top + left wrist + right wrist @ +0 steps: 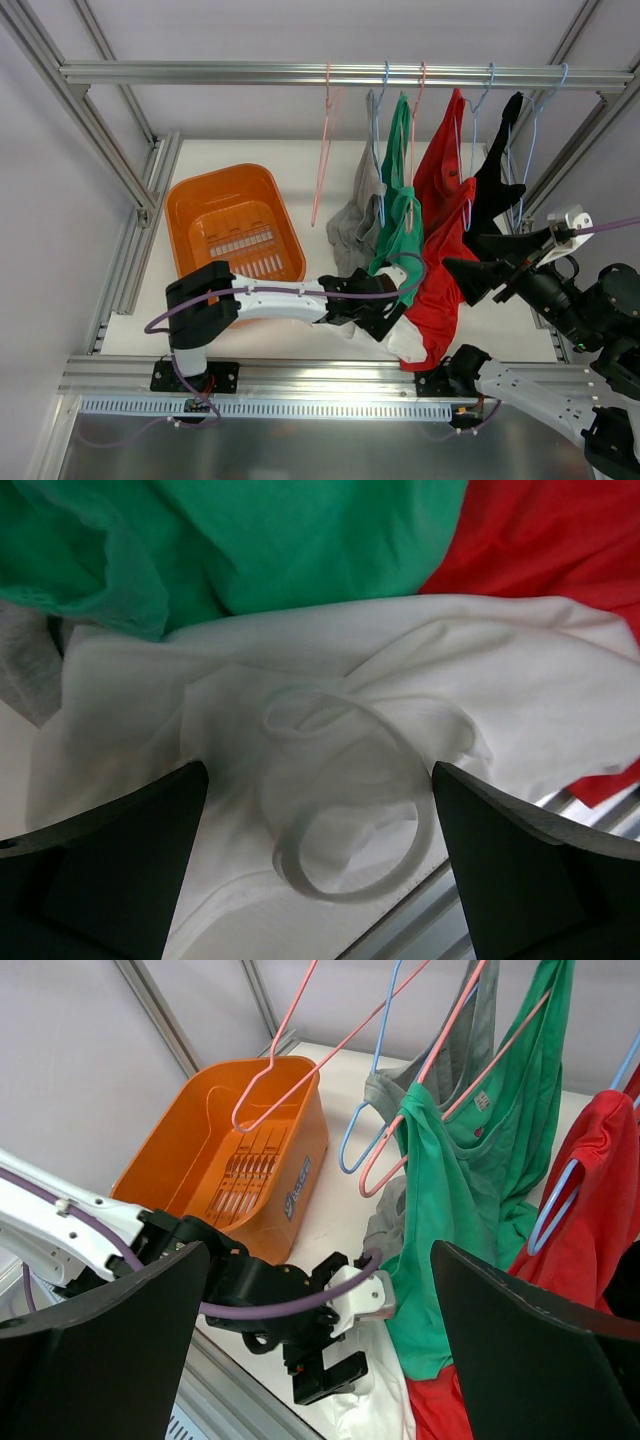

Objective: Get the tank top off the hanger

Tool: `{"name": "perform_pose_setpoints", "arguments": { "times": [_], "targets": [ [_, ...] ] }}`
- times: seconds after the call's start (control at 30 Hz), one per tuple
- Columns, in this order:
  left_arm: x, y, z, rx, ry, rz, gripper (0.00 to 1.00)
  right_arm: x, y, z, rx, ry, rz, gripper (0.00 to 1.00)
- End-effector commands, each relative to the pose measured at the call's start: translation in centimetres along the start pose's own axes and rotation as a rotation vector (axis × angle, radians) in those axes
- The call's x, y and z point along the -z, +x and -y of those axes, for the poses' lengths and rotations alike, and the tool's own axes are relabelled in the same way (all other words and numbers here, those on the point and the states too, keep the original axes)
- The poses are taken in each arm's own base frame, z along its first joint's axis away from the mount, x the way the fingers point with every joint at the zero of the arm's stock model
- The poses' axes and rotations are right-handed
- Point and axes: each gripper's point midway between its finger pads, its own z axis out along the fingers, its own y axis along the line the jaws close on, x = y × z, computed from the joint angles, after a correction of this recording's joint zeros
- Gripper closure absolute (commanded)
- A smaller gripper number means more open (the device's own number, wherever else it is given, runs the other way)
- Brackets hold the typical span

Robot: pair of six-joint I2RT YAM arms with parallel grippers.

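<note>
A white tank top (411, 344) lies crumpled off any hanger at the table's front edge, under the hanging green and red tops. In the left wrist view it (330, 700) fills the frame, with a strap loop (345, 880) between the jaws. My left gripper (388, 322) is open just above it, fingers either side of the loop and holding nothing; it also shows in the right wrist view (340, 1390). A bare pink hanger (322, 150) hangs on the rail. My right gripper (480, 268) is open and empty in the air, right of the red top.
Grey (360, 215), green (400, 190), red (440, 250) and black (495, 190) tops hang on hangers from the metal rail (200, 72). An orange basket (200, 205) stands at the left of the table. The table's metal front edge (420, 930) is just beside the white top.
</note>
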Motion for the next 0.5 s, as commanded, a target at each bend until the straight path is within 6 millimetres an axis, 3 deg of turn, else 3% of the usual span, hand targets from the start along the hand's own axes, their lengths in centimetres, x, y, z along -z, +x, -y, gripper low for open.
{"name": "perform_pose_setpoints", "arguments": {
  "times": [0.0,0.07,0.23,0.27,0.37,0.43,0.47],
  "targets": [
    [-1.0,-0.3,0.4,0.056,-0.029,0.019,0.05,-0.1,0.1,-0.4,-0.001,-0.023,-0.003,0.00],
    [-1.4,0.4,0.3,0.053,-0.042,0.007,0.26,-0.5,0.5,-0.4,0.002,-0.020,-0.015,0.01],
    [-1.5,1.3,-0.2,0.056,-0.092,0.012,0.61,-1.3,1.1,-0.9,0.004,-0.039,-0.034,0.01],
    [-1.4,1.4,-0.2,0.059,-0.093,0.012,0.74,-1.4,1.2,-0.8,0.006,-0.037,-0.035,0.01],
    [-0.7,1.6,-0.6,0.067,-0.108,0.025,1.00,-1.4,0.9,-1.0,0.003,-0.043,-0.021,0.00],
    [0.2,2.0,-0.8,0.066,-0.115,0.035,1.00,-1.4,0.9,-0.9,0.008,-0.039,-0.021,0.00],
    [1.3,1.2,-0.8,0.070,-0.111,0.068,1.00,-1.4,0.9,-0.8,0.008,-0.034,-0.018,0.00]
  ]
}}
